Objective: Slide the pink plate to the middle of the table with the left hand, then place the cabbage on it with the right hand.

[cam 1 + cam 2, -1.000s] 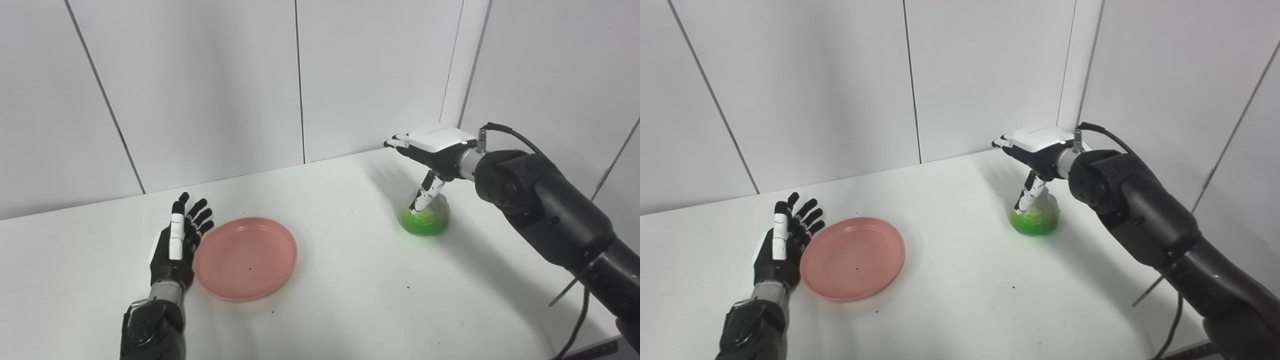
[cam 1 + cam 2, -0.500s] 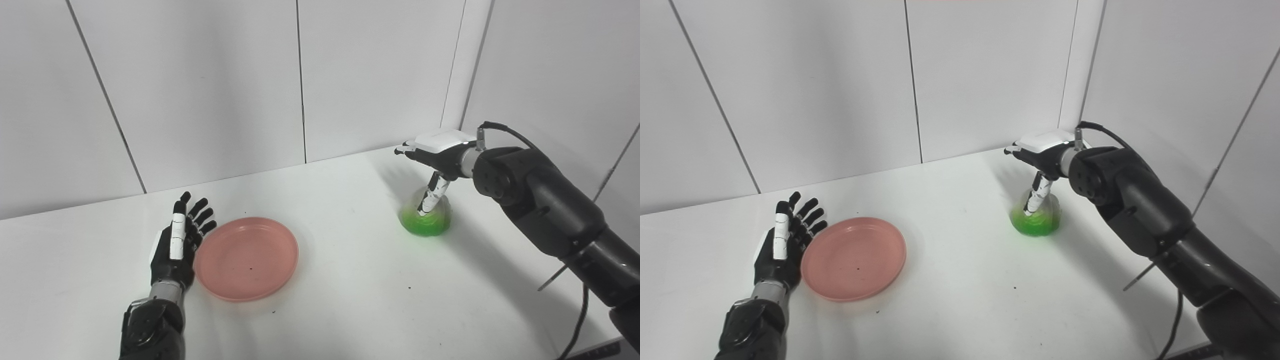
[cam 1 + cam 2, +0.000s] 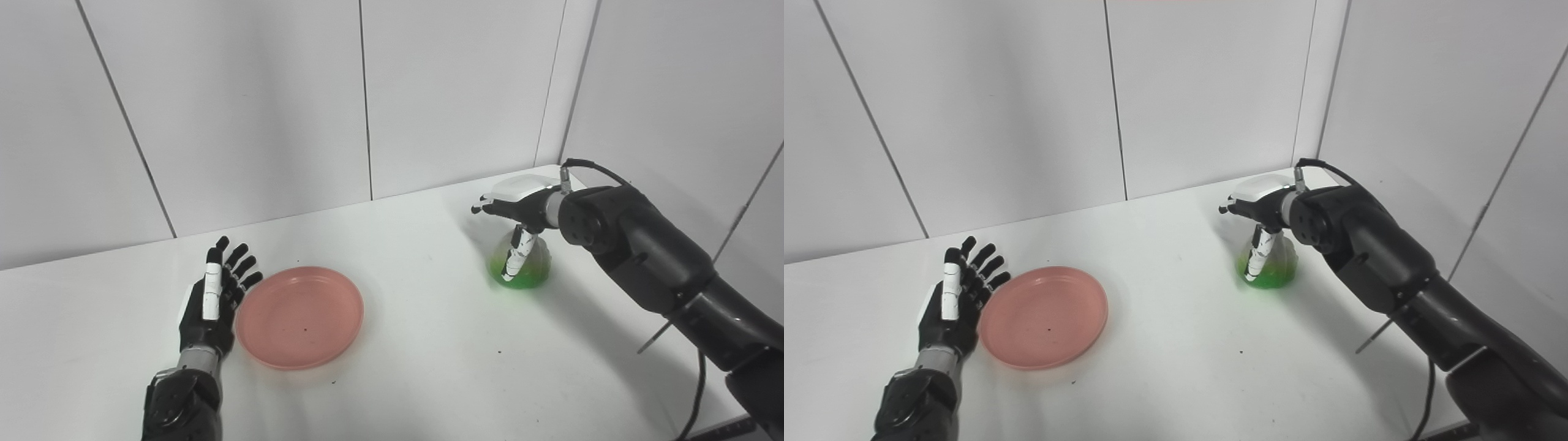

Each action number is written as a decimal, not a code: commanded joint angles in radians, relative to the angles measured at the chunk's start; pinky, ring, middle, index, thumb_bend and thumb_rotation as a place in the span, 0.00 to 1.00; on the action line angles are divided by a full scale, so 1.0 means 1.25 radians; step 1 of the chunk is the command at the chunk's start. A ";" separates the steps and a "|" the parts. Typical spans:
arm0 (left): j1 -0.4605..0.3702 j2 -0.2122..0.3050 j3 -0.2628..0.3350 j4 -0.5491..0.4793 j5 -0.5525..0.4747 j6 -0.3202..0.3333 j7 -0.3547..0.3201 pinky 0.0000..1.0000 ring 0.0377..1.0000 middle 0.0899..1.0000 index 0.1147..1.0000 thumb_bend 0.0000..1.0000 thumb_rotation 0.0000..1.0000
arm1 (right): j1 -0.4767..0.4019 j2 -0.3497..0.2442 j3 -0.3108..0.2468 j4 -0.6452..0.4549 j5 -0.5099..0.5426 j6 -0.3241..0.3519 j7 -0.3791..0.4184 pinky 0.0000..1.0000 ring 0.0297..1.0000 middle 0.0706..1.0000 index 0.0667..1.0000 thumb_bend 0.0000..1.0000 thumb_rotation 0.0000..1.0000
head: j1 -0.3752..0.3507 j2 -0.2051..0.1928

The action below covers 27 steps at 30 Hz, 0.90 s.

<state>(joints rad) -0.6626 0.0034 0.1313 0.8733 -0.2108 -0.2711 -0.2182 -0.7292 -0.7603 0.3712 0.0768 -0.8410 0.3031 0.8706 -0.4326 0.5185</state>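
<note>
The pink plate (image 3: 299,315) lies flat on the white table (image 3: 429,367), left of centre. My left hand (image 3: 214,297) is open with its fingers spread, resting edge-on just left of the plate's rim and touching or nearly touching it. The green cabbage (image 3: 525,264) sits on the table at the right, near the back corner. My right hand (image 3: 519,211) hovers over the cabbage, palm down and open, with its thumb hanging down in front of the cabbage's near side. It also shows in the right eye view (image 3: 1263,208). The fingers are not closed on the cabbage.
White wall panels (image 3: 245,110) stand close behind the table and a side wall (image 3: 674,92) stands at the right, close to the cabbage. A black cable (image 3: 692,404) hangs from my right arm near the table's front right edge.
My right hand has lowered over the cabbage and shifted slightly left, its thumb now down along the cabbage's front. My left hand and the plate have stayed in place.
</note>
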 commanded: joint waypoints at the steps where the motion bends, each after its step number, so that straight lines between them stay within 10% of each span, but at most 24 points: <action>1: -0.007 0.000 -0.002 -0.019 -0.003 0.010 0.003 0.82 0.89 0.93 1.00 0.96 0.90 | -0.050 -0.004 0.000 0.007 -0.018 0.013 0.009 0.77 0.94 0.97 0.90 1.00 0.23 | 0.000 0.001; 11: -0.002 0.000 -0.003 -0.032 -0.008 0.023 0.001 0.82 0.90 0.93 1.00 0.94 0.91 | -0.071 0.002 0.024 0.123 -0.053 -0.001 -0.005 0.69 0.91 0.96 0.87 1.00 0.19 | 0.001 0.005; 14: 0.002 0.001 -0.003 -0.039 -0.006 0.029 0.006 0.82 0.89 0.92 1.00 0.95 0.90 | -0.078 -0.008 0.071 0.158 -0.135 -0.022 -0.044 0.89 0.99 0.97 0.85 1.00 0.23 | 0.001 0.005; 27: -0.004 0.008 0.000 -0.018 -0.012 0.024 -0.008 0.82 0.89 0.93 1.00 0.96 0.89 | -0.086 -0.005 0.087 0.223 -0.189 -0.018 -0.060 0.92 1.00 1.00 0.86 1.00 0.22 | 0.002 0.005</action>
<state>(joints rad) -0.6490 0.0056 0.1308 0.8457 -0.2159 -0.2446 -0.2197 -0.7858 -0.7379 0.4958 0.3629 -1.0674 0.2860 0.8111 -0.4310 0.5246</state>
